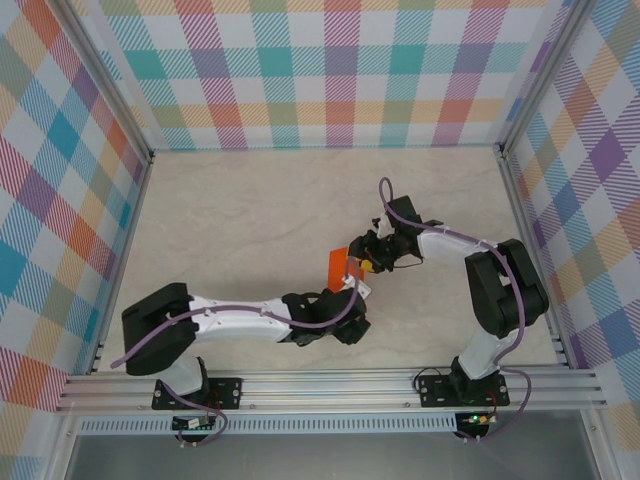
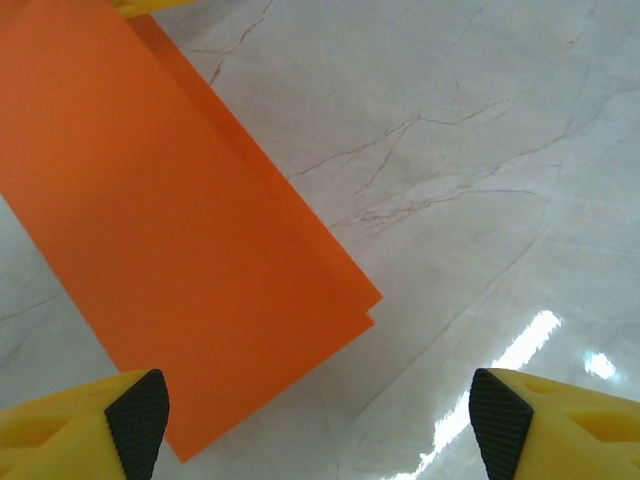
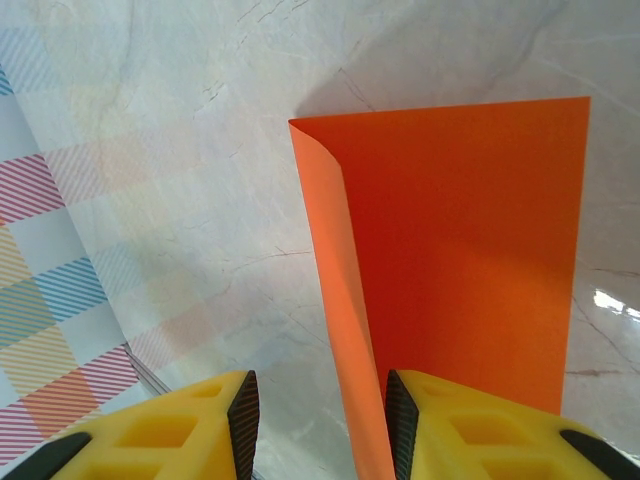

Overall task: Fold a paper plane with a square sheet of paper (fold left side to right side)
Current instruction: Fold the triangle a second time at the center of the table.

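Orange sheet (image 3: 460,250), folded, runs into slightly parted right hand (image 3: 318,405); left hand (image 2: 320,415) spread wide over its corner

Bright orange on the square sheet of paper (image 2: 180,230). Creamy white with grey lines on the table (image 2: 480,150). Yellow and black on the jaws. Colourful checks on the walls (image 1: 340,70).

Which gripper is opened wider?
The left gripper: its fingers stand far apart, whereas the right gripper holds them close, either side of the orange paper edge.
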Controlling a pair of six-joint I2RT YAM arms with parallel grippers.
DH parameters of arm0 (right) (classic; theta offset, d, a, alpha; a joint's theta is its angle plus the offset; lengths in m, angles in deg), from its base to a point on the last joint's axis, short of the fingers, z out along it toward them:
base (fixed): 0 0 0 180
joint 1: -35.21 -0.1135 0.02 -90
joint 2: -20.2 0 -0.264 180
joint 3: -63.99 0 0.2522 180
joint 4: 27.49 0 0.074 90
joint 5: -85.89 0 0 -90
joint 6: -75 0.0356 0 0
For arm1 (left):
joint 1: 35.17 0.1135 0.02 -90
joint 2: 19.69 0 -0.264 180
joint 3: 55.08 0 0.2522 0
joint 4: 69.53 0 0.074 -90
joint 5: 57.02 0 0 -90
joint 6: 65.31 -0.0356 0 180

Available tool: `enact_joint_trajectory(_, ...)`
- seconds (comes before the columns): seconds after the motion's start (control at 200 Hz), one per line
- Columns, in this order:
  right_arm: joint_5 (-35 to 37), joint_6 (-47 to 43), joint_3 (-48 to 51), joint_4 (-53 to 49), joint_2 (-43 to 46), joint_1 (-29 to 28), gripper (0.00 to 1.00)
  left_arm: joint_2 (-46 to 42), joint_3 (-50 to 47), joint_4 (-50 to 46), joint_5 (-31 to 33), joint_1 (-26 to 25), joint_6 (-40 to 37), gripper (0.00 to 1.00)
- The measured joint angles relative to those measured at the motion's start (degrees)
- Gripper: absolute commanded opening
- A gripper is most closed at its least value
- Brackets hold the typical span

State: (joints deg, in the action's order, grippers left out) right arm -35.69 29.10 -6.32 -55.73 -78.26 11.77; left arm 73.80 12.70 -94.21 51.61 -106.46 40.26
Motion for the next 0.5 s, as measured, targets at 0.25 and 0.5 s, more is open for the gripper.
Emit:
enact_joint_trajectory(0.25, 0.0, 0.0, -0.1, -0.2, 0.0, 0.0, 0.40, 10.8, 10.2, -6.5, 9.2, -2.9, 0.0, 0.80)
enact_joint_trajectory(0.5, 0.1, -0.4, -0.1, -0.3, 0.0, 0.0, 0.41, 16.1, 14.9, -12.6, 15.1, -4.2, 0.8, 0.49)
